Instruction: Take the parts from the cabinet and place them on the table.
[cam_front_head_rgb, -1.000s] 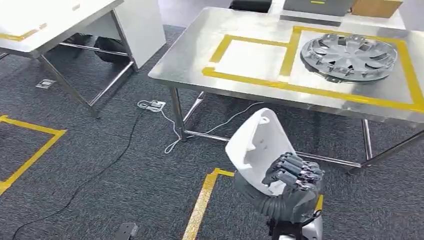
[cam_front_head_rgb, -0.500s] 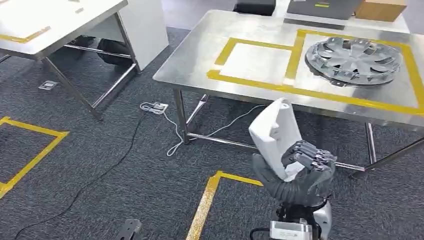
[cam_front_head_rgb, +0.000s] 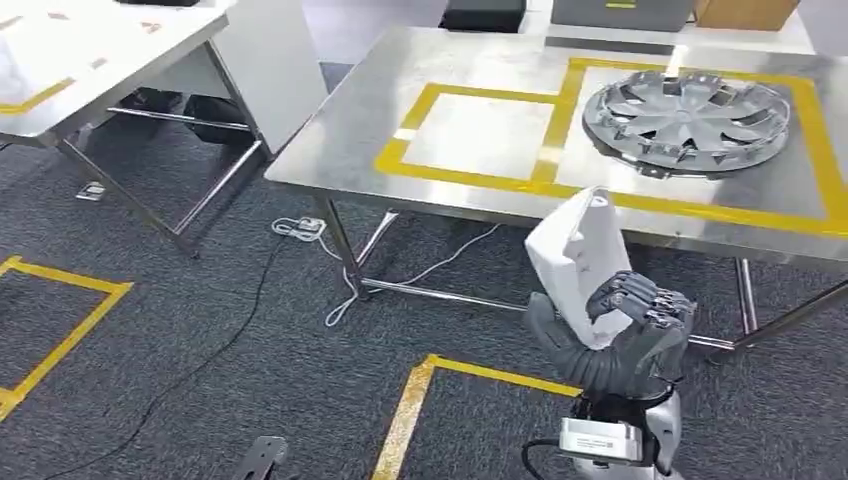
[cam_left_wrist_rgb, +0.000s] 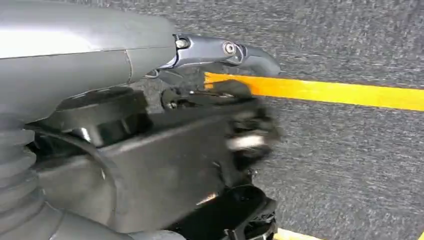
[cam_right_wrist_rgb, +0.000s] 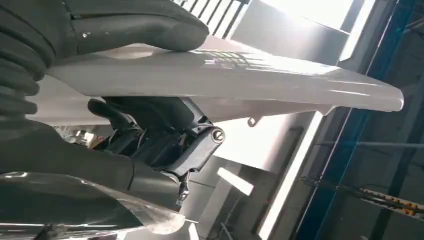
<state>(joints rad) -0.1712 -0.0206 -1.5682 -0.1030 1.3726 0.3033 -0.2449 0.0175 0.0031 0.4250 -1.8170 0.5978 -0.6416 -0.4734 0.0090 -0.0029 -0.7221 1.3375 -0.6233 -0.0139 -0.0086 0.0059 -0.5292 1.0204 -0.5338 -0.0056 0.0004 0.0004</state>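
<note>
The robot's right hand (cam_front_head_rgb: 622, 335) grips a white plastic part (cam_front_head_rgb: 580, 262) and holds it upright above the grey carpet (cam_front_head_rgb: 200, 330), just in front of a steel table (cam_front_head_rgb: 330, 150). The dark fingers (cam_front_head_rgb: 640, 305) wrap over one face of the part's lower end, and the thick grey thumb (cam_right_wrist_rgb: 135, 25) presses the opposite face, so the part is clamped between them. Its upper end rises clear of the hand and overlaps the table's front edge in the head view.

On the table, yellow tape (cam_front_head_rgb: 470, 178) marks two boxes. A silver wheel cover (cam_front_head_rgb: 685, 118) lies in the right-hand one. White cables (cam_front_head_rgb: 345, 270) trail on the carpet beneath the table, and a second table (cam_front_head_rgb: 90, 70) stands to the left.

The left hand (cam_left_wrist_rgb: 150, 150) hangs over carpet crossed by a yellow floor line (cam_left_wrist_rgb: 325, 92); its fingers are blurred, so their state cannot be told.
</note>
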